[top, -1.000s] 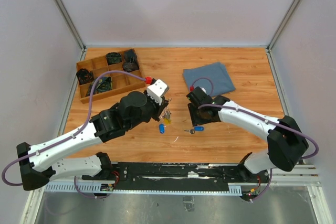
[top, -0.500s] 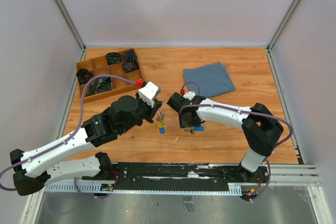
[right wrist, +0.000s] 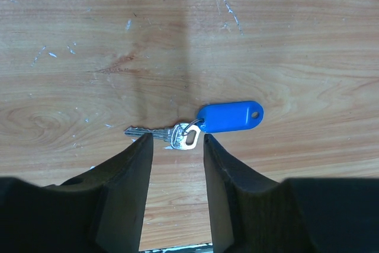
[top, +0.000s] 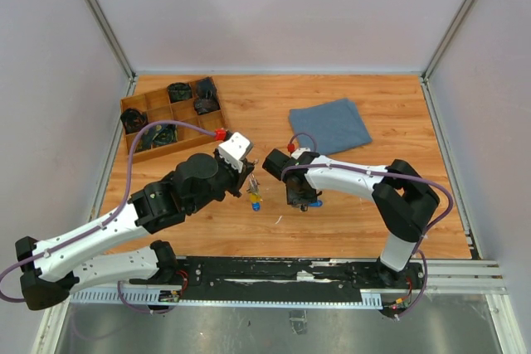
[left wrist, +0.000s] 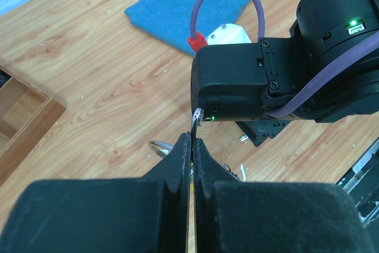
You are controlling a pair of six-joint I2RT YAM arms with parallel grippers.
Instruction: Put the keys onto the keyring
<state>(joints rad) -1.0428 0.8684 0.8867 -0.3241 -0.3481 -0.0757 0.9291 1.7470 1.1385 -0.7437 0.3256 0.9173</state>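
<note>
One firm pinch on the keyring (left wrist: 195,121) with the left tool (left wrist: 192,144), pressed together above the worktop (left wrist: 106,69). Straddling the blue-tagged key (right wrist: 204,124) with the right tool (right wrist: 176,146), spread apart

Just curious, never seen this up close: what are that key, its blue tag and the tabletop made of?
Key: likely metal, silvery and shiny. Tag: probably plastic, smooth glossy blue. Tabletop: wood or wood-look laminate, grain visible, scuffed.
</note>
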